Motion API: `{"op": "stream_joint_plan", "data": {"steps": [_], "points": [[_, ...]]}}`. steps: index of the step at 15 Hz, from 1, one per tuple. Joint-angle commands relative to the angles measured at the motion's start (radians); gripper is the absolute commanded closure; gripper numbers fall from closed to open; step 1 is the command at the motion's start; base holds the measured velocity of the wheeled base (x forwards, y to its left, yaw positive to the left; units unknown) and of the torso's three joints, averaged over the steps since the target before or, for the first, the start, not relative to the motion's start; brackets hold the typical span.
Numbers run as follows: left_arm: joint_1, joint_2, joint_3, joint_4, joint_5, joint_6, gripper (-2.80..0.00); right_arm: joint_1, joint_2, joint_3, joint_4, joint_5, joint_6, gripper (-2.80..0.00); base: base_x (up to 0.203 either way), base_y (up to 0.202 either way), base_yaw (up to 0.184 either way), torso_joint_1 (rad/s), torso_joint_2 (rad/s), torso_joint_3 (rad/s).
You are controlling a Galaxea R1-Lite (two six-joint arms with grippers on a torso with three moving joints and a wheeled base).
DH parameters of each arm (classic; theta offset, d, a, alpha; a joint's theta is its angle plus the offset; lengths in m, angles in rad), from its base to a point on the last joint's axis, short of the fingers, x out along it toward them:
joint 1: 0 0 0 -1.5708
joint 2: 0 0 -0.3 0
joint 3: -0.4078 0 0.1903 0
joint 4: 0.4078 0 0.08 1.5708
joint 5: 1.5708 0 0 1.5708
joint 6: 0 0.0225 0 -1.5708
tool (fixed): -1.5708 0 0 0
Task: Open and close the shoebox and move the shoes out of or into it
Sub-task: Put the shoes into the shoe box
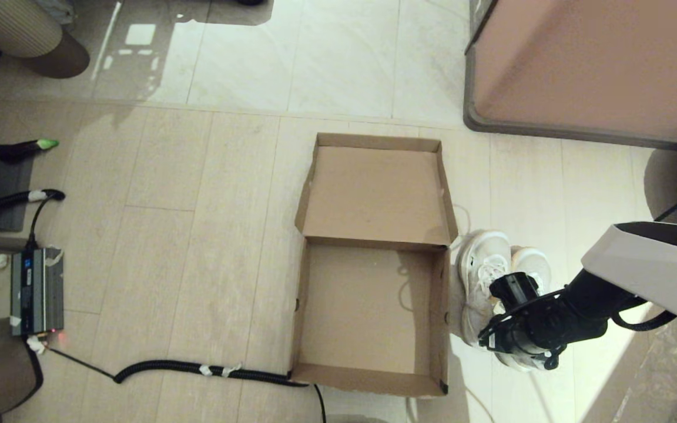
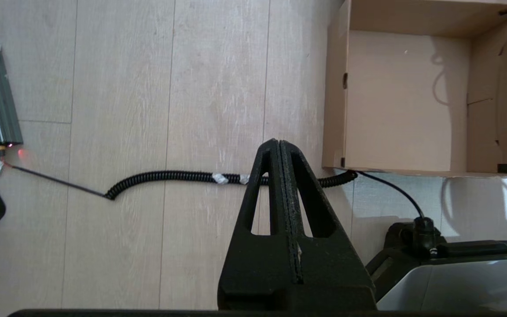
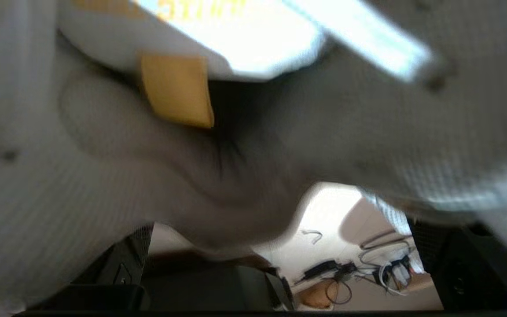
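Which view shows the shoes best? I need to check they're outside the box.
The head view: both shoes stand on the floor beside the open box, under the right gripper. The right wrist view shows only close-up mesh; the left wrist view barely a sliver.

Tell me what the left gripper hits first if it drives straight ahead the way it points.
Probably the black coiled cable on the floor just past the shut left gripper; depth is unclear.

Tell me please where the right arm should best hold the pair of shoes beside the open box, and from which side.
Probably at the heel collars, coming from above. The shoes stand upright side by side on the floor, against the shoebox wall, openings facing up, so both inner collar edges can be pinched together. The right gripper is already over their heel end.
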Motion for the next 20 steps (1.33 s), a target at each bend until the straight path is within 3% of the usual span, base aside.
{"op": "stream_joint_plan", "data": {"steps": [1,6,12,20], "points": [[0.000,0.001,0.000,0.000,-0.001,0.000,0.00,-0.012,0.021,-0.040,0.001,-0.002,0.000,-2.80,0.000,0.000,0.000,0.000,0.00,0.000],[0.000,0.000,-0.002,0.003,-0.001,0.000,0.00,-0.018,-0.125,0.009,0.120,0.022,-0.011,-2.80,0.000,0.000,0.000,0.000,0.00,0.000],[0.000,0.000,-0.002,0.003,-0.001,0.000,0.00,-0.013,-0.359,0.212,0.190,0.115,-0.020,-2.80,0.000,0.000,0.000,0.000,0.00,0.000],[0.000,0.000,-0.002,0.003,-0.001,0.000,0.00,-0.091,-0.289,0.087,0.185,0.128,-0.021,-2.80,0.000,0.000,0.000,0.000,0.00,0.000]]}}
